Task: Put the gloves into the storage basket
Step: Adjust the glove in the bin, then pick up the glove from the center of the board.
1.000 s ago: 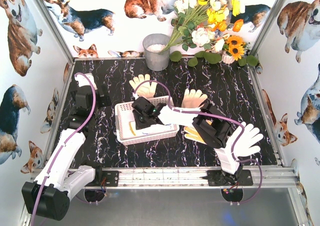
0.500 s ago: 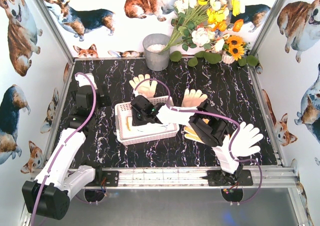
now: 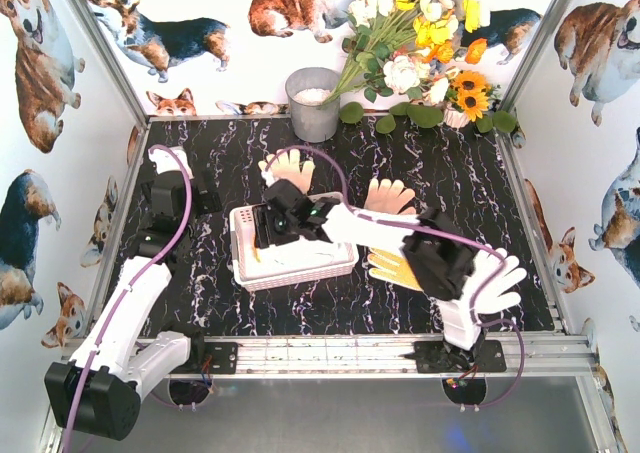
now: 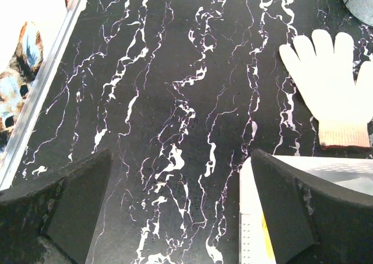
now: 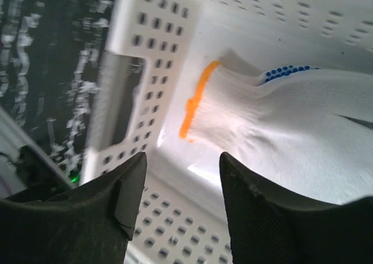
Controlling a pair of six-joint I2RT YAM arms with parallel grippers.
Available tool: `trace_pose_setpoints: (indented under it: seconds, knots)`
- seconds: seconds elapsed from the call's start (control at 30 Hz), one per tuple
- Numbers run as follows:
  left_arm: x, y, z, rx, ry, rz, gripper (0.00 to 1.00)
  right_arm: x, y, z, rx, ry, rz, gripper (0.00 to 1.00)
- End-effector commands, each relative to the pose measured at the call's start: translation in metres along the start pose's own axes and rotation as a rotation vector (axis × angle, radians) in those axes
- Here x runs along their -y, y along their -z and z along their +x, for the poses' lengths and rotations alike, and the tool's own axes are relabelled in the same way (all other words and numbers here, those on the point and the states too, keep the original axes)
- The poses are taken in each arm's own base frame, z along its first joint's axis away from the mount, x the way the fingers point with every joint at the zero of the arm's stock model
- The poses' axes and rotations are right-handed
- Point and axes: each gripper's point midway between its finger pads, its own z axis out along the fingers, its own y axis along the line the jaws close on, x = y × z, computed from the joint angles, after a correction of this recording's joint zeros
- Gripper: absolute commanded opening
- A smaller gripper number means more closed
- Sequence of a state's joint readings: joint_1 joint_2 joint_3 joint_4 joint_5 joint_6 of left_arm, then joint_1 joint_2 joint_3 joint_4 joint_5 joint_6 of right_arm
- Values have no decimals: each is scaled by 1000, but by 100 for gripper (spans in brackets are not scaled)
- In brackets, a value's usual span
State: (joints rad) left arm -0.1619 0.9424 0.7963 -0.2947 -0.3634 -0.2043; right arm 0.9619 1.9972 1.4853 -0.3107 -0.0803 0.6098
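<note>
- Table [image 3: 450, 163]: black marbled top; everything sits on it.
- Basket [image 3: 312, 271]: centre-left, with its long axis running left to right, slightly skewed. The left wrist view catches only one corner.
- Dotted glove [image 5: 280, 124]: inside the basket, lying along its length, orange cuff toward the short wall with the handle slot. Only the right wrist view shows it well; from above the arm covers it.
- Back glove [image 4: 326, 89]: cream, flat just behind the basket, fingers pointing away and cuff toward the basket.
- Mid glove [image 3: 388, 197], yellow glove [image 3: 392, 269] and right glove [image 3: 497, 281]: on the table right of the basket, seen from above only.
- Right gripper [image 3: 268, 228]: over the basket, jaws apart with nothing between them.
- Left gripper [image 4: 180, 188]: spread wide over bare table, holding nothing.
</note>
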Motion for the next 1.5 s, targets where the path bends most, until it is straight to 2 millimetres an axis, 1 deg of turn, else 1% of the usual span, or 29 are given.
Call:
trace_pose_setpoints:
  seconds: [0.0,0.03,0.07,0.17,0.2,0.3,0.4,0.47,0.57,0.67,0.77,0.8,0.9,1.0,1.1,1.17,1.3,1.47]
  knots:
    - [-2,3,-16,52,11,5,100,-42,80,-58,180,52,-105,57]
    - [-1,4,-16,55,10,12,100,-41,94,-61,205,50,-101,57]
    - [0,4,-16,56,9,17,100,-35,103,-63,228,41,-84,57]
    - [4,5,-17,62,3,48,100,-8,130,-61,266,-8,-22,57]
    - [8,5,-16,60,-2,69,100,6,136,-56,263,-27,9,57]
    - [26,1,-10,28,-19,161,100,46,161,-49,269,-86,100,57]
    - [41,-8,-2,-37,-12,215,100,91,186,-40,280,-145,212,56]
    - [49,-14,-2,-63,-10,240,99,121,200,-34,288,-181,279,56]
    - [56,-21,-9,-70,-14,258,100,170,218,-22,288,-283,387,56]
    - [58,-29,-15,-68,-32,250,100,205,225,-6,274,-383,449,55]
    - [58,-38,-16,-53,-58,242,100,226,222,8,254,-461,468,55]
    - [57,-41,-13,-55,-57,233,100,231,219,12,247,-481,466,55]
    - [56,-42,-7,-60,-32,224,100,240,209,17,242,-533,449,55]
    - [55,-41,-6,-55,-25,221,100,250,194,22,237,-590,441,54]
    - [52,-41,-6,-51,-27,208,100,259,179,25,229,-657,422,49]
    - [52,-42,-6,-53,-29,208,100,265,171,25,221,-704,409,49]
    - [53,-43,-5,-59,-31,209,100,276,161,23,217,-762,414,48]
    - [54,-43,-5,-62,-29,218,100,284,151,19,224,-788,425,47]
